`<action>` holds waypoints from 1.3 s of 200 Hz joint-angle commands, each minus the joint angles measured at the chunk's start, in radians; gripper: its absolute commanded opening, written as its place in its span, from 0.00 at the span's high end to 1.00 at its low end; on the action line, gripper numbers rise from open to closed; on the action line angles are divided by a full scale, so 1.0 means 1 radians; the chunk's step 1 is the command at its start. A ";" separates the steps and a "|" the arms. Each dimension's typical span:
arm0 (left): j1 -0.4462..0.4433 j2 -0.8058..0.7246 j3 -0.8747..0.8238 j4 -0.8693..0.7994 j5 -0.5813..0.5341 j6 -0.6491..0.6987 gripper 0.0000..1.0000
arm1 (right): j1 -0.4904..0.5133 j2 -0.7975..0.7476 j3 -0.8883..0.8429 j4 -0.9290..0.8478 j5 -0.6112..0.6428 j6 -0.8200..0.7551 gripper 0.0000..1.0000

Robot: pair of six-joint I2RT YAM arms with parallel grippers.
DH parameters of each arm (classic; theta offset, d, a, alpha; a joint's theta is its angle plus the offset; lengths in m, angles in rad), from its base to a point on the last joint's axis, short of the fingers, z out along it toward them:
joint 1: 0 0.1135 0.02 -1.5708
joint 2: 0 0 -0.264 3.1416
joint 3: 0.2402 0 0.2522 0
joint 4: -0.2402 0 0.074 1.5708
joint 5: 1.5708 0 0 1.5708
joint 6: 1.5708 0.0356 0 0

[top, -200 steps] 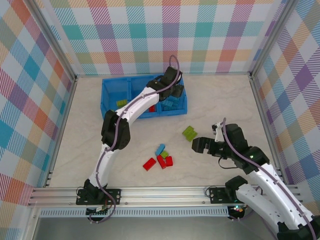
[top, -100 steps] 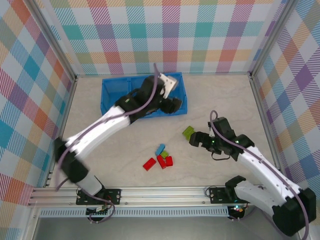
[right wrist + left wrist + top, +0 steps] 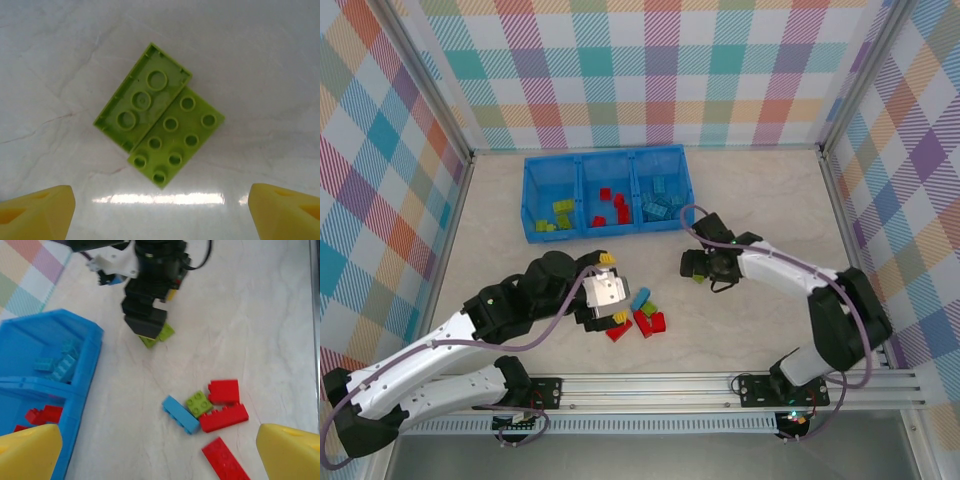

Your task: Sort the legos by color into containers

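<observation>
On the table (image 3: 770, 200), beneath the right tool (image 3: 698, 266): two lime green legos (image 3: 164, 333), flat oblong plates of equal size. Studded plate (image 3: 175, 135) face up, eight studs in two rows. Overturned plate (image 3: 142, 102) showing a hollow underside with three round sockets. Touch along one long side, slid partly out of step. Long axes parallel, running from lower left to upper right in the right wrist view. Right tool's fingertips (image 3: 35, 212) spread wide, pinching nothing, clear of both plates.

Nearer the arm bases, a loose cluster:
- Light blue brick (image 3: 180, 414), long axis from upper left to lower right in the left wrist view.
- Small lime green square (image 3: 199, 403), four studs, touching it.
- Two red bricks (image 3: 224, 417) just beside.
- Red flat plate (image 3: 224, 459), slightly apart, slanted like the blue one.

Left tool (image 3: 610, 290) next to this cluster, yellow fingertips (image 3: 27, 450) fully spread, holding nothing.

At the far side, translucent blue tray (image 3: 528, 200), long axis left to right, three compartments:
- Lime green pieces (image 3: 560, 212) in the left.
- Red pieces (image 3: 610, 205) in the middle.
- Light blue pieces (image 3: 660, 205) in the right.
</observation>
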 commanded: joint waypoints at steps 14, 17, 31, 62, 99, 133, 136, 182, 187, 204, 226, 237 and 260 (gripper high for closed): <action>-0.014 0.002 0.011 -0.039 -0.055 0.095 0.00 | 0.020 0.098 0.063 0.009 0.084 -0.094 0.05; -0.014 0.003 0.010 -0.043 -0.057 0.095 0.00 | 0.022 0.104 0.065 0.008 0.090 -0.096 0.05; -0.017 0.005 0.007 -0.046 -0.066 0.097 0.00 | 0.026 0.127 0.063 0.026 0.099 -0.108 0.04; -0.017 -0.008 -0.008 -0.027 -0.062 0.106 0.00 | 0.026 0.169 0.036 0.079 0.093 -0.108 0.15; -0.017 -0.010 -0.020 -0.028 -0.052 0.123 0.00 | 0.026 0.170 -0.002 0.087 0.083 -0.062 0.41; -0.017 -0.008 -0.019 -0.027 -0.047 0.123 0.00 | 0.024 0.088 -0.097 0.097 0.054 0.007 0.56; -0.017 -0.008 -0.019 -0.026 -0.047 0.123 0.00 | 0.024 0.080 -0.109 0.100 0.051 0.011 0.56; -0.017 -0.005 -0.019 -0.029 -0.041 0.130 0.00 | 0.025 -0.027 -0.184 0.093 0.005 0.045 0.71; -0.017 -0.004 -0.019 -0.029 -0.040 0.130 0.00 | 0.025 -0.039 -0.184 0.092 0.005 0.042 0.73; -0.017 -0.014 -0.021 -0.029 -0.041 0.131 0.00 | 0.026 -0.096 -0.167 0.087 0.001 0.027 0.78; -0.017 -0.048 -0.030 -0.024 -0.073 0.130 0.00 | 0.048 -0.177 -0.103 0.060 -0.015 -0.007 0.80; -0.016 -0.067 -0.044 0.013 -0.159 0.071 0.00 | 0.085 -0.218 -0.055 0.081 -0.042 -0.051 0.80; 0.032 -0.112 -0.070 0.139 -0.321 -0.090 0.00 | 0.154 -0.183 0.082 0.174 -0.164 -0.094 0.82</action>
